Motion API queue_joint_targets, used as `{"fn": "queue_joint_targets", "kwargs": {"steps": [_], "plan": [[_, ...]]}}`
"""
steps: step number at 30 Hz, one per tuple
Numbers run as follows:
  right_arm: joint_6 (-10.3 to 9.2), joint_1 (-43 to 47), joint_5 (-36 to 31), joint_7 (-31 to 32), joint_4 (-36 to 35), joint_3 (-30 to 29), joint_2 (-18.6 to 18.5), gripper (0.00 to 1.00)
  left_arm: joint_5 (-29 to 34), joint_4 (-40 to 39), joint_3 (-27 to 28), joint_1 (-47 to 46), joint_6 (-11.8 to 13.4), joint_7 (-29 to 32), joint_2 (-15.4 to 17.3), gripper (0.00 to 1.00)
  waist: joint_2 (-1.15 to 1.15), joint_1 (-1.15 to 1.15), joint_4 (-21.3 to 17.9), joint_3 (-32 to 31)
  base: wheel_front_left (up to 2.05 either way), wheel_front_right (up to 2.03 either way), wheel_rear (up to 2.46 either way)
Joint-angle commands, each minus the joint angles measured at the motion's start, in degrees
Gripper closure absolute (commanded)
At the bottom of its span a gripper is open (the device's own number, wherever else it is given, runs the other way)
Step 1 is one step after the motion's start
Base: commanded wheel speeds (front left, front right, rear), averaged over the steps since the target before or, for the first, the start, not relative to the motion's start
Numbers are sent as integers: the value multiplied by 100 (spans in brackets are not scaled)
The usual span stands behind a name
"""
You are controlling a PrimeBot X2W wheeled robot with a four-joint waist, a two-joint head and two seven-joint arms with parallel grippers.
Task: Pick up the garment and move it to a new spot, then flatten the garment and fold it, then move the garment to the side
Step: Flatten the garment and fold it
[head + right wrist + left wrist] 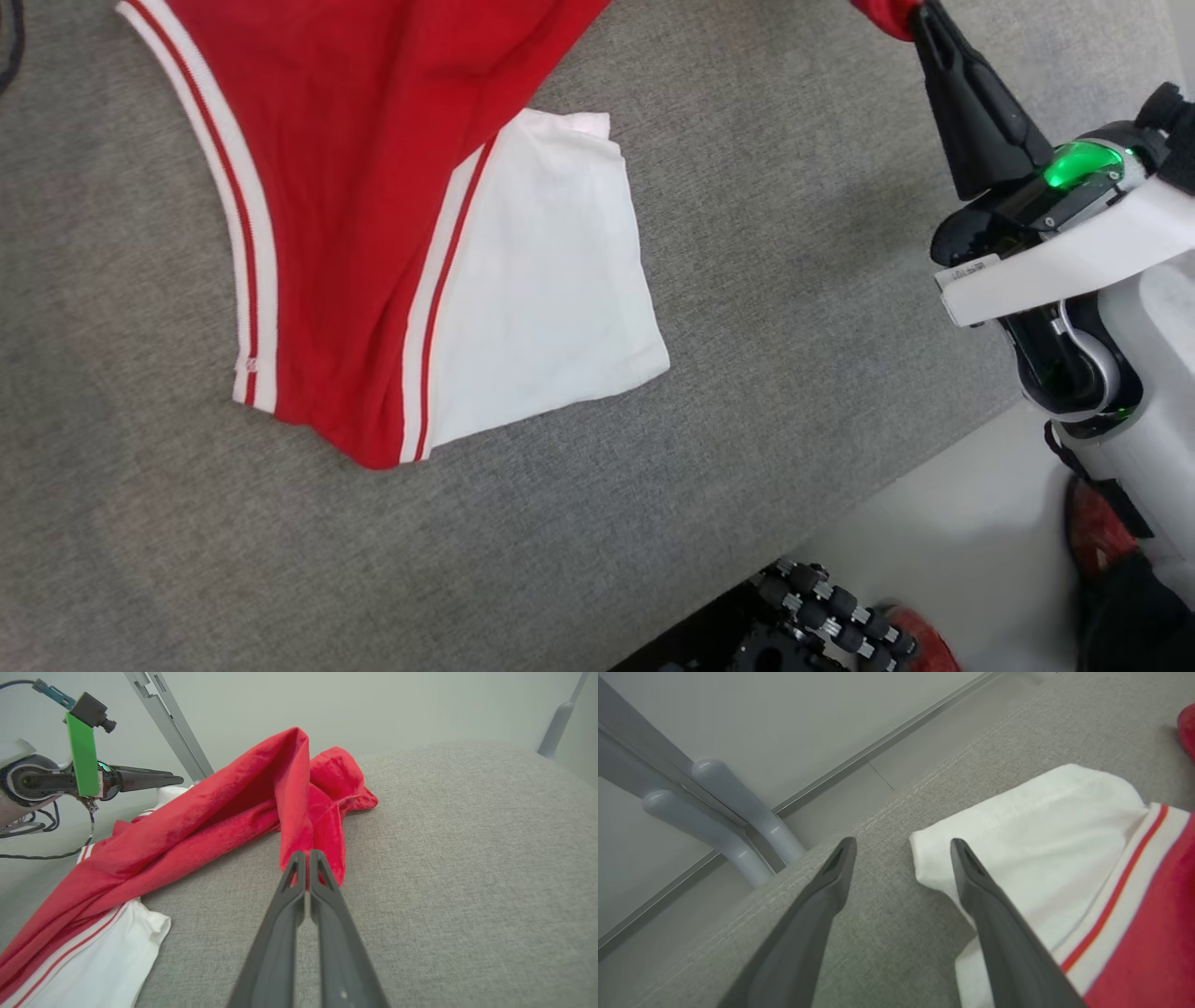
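One red garment (373, 233) is seen in the head view, spread across the upper left and middle of a grey cushioned surface (794, 327). Its white sleeve (541, 280) is laid flat towards the middle, edged by red and white stripes. At the upper right, the right gripper (920, 14) is pressed shut on a small red corner of the garment at the top edge. Below it, a green light (1078, 163) is lit on the wrist, and the pale forearm (1074, 252) is angled across the right side. Dark wheels (822, 616) are visible at the bottom, on a white floor (962, 541).

Through the left wrist view, the left gripper (902, 847) is shown spread wide with nothing between its fingers. One finger is seen over bare grey cushion near the stitched edge, the other over the hem of the white sleeve; whether cloth is touched cannot be told. Grey tubular legs (738, 812) are seen beyond the edge.

From the right wrist view, the right gripper's fingers are closed together on a fold of red cloth, which is drawn up into a ridge above the cushion. A green tag (83, 756) is seen on the other arm at the upper left.
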Motion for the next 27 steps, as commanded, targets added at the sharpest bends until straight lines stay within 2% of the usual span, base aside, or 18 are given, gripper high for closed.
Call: {"fn": "queue_joint_targets", "kwargs": {"steps": [1, 12, 14, 15, 22, 27], "plan": [[-7, 66, -39, -21, -2, -9, 58, 100, -1, 24, -68, -108, -16, 47, 60, 0, 0, 0, -339, 345, 0, 0, 0], [-6, 209, -145, -24, -34, -163, 195, 100, 48, 426, -463, -281, -12, 443, 110, 0, 0, 0, -334, 411, 0, 0, 0], [-6, 195, -156, -25, -26, -178, 206, 100, -5, 493, -465, -297, -4, 507, 85, 60, 0, 0, -328, 408, 0, 0, 0], [-6, 187, -163, -25, -22, -180, 210, 100, -28, 512, -454, -309, -3, 539, 82, 100, 0, 0, -326, 405, 0, 0, 0], [-7, 38, -189, -25, -52, -118, 192, 100, -28, 352, -449, -581, -1, 189, 140, 100, 0, 0, -315, 365, 0, 0, 0], [-7, -82, -266, -25, -107, -378, -63, 100, -208, 147, -427, -603, -4, -332, -28, 100, 0, 0, 21, 80, 0, 0, 0]]}}
